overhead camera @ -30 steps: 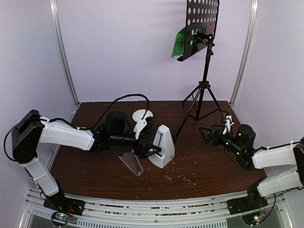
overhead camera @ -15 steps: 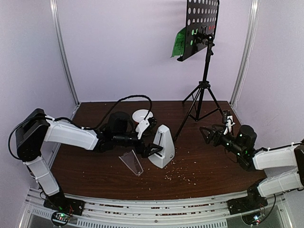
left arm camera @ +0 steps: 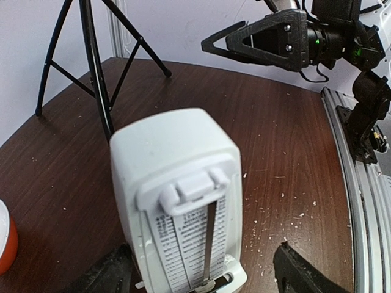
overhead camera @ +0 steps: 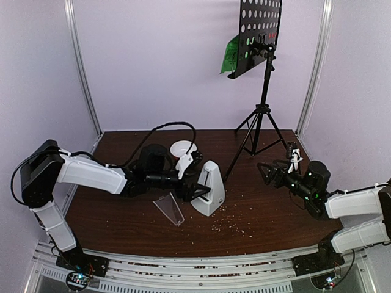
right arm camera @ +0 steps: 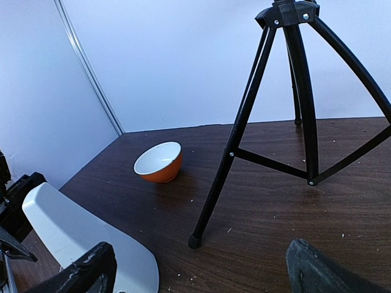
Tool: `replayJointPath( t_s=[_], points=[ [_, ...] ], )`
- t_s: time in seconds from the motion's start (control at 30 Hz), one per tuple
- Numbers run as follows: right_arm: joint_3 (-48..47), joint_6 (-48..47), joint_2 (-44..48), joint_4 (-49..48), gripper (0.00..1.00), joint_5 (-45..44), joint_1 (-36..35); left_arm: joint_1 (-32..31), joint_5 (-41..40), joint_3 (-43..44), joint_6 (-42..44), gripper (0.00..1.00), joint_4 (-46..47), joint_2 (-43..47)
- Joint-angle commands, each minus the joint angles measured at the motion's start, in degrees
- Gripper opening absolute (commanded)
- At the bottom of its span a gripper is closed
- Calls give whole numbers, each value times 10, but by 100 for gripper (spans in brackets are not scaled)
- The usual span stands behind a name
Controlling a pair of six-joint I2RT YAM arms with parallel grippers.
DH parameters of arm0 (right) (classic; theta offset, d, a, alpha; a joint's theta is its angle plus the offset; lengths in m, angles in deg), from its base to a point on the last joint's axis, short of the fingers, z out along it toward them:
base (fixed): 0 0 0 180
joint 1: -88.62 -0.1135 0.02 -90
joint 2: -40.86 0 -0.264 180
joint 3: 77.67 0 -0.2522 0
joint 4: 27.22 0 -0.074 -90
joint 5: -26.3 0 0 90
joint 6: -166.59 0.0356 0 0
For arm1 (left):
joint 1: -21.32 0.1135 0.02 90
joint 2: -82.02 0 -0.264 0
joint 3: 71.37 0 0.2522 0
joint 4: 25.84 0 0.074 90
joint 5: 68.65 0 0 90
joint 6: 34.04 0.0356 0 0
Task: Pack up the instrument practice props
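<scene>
The white pyramid metronome point(overhead camera: 209, 186) stands upright mid-table, its scale face and pendulum filling the left wrist view point(left arm camera: 177, 201). My left gripper point(overhead camera: 197, 191) is open and straddles its base: the left finger point(left arm camera: 104, 274) sits against its side, the right finger point(left arm camera: 299, 274) stands apart. The clear wedge cover point(overhead camera: 169, 209) lies on the table just left of it. The black tripod music stand point(overhead camera: 263, 104) rises at the back right, a green page point(overhead camera: 231, 55) on its perforated desk. My right gripper point(overhead camera: 269, 173) hovers open near the stand's legs point(right arm camera: 223, 177), holding nothing.
A white-and-orange bowl point(overhead camera: 183, 148) sits behind the metronome, also visible in the right wrist view point(right arm camera: 160, 162). Pale crumbs dot the brown table point(overhead camera: 244, 226). White wall panels close in the back and sides. The left arm's black cable point(overhead camera: 165, 125) loops above the table.
My left arm has edged right toward the metronome, bringing its jaws around the base, and they have narrowed slightly. The right arm has barely moved.
</scene>
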Motion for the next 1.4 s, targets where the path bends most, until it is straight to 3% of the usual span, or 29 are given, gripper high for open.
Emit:
replayJointPath(
  t_s=[0.0, 0.2, 0.37, 0.73, 1.37],
  points=[
    [7, 3, 8, -12, 100, -11, 2, -22, -4, -7, -11, 83, 37, 6],
    [7, 2, 12, -12, 100, -10, 1, -27, -35, -31, -27, 84, 61, 25],
    [11, 2, 25, -9, 100, -14, 2, -25, -73, -48, -19, 93, 51, 59],
    [11, 2, 23, -11, 100, -12, 2, -10, -30, -26, -8, 98, 27, 40],
    [11, 2, 20, -12, 100, -12, 2, 6, 2, 21, -15, 75, 27, -11]
  ],
)
